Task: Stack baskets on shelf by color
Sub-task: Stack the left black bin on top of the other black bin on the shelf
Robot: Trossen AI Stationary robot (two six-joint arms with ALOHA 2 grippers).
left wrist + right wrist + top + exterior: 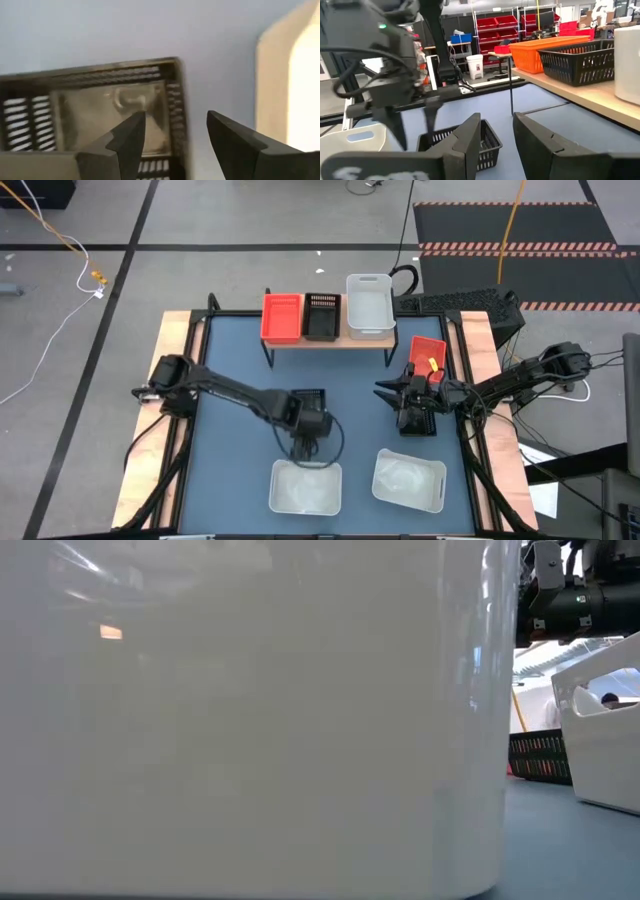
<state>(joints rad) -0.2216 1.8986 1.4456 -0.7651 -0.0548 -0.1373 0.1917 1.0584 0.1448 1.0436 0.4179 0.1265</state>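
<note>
Seemingly mid-pickup, the left end effector (307, 442) hangs spread over a black basket (309, 402) lying in front of the shelf (329, 338), and next it should move off it, toward the near rim of the white basket in front.

Shelf (330, 338) holds red (282, 317), blk (321, 316), white basket (369, 306) in row

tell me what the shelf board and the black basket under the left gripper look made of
The shelf board looks like light, matte wood or a wood laminate: pale tan and even; the grain is too small to confirm. The black basket under the open left gripper looks like moulded plastic: thin walls cut with regular slots and a smooth floor that shows a dull sheen.
</note>
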